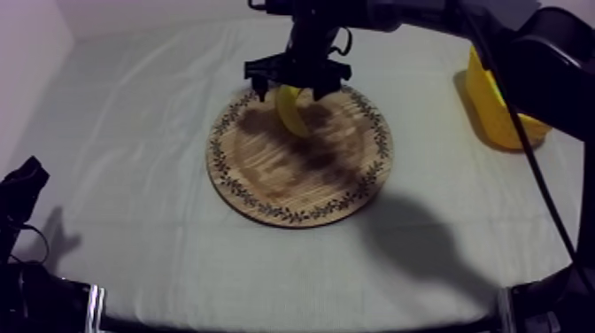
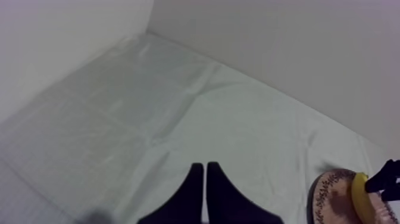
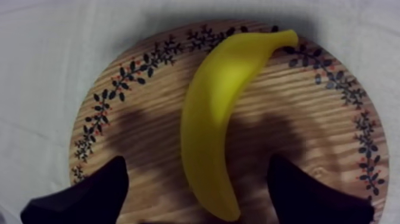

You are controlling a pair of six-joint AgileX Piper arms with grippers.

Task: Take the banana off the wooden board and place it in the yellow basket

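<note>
A yellow banana [image 1: 290, 111] [image 3: 214, 119] lies curved on the round wooden board [image 1: 292, 181] [image 3: 149, 119], toward its far rim. My right gripper [image 1: 292, 80] [image 3: 196, 164] hovers right over it, open, with one black finger on each side of the banana and a clear gap to it. My left gripper [image 2: 205, 168] is shut on nothing, its fingers together as a narrow wedge, low at the table's left [image 1: 22, 190]. In the left wrist view the board [image 2: 330, 193], the banana [image 2: 359, 193] and the other gripper [image 2: 387, 179] sit in the lower right corner.
The yellow basket [image 1: 496, 106] stands at the far right of the table, partly behind my right arm. Grey-white cloth [image 1: 142, 159] covers the table around the board. A wall rises behind the table [image 2: 268, 47].
</note>
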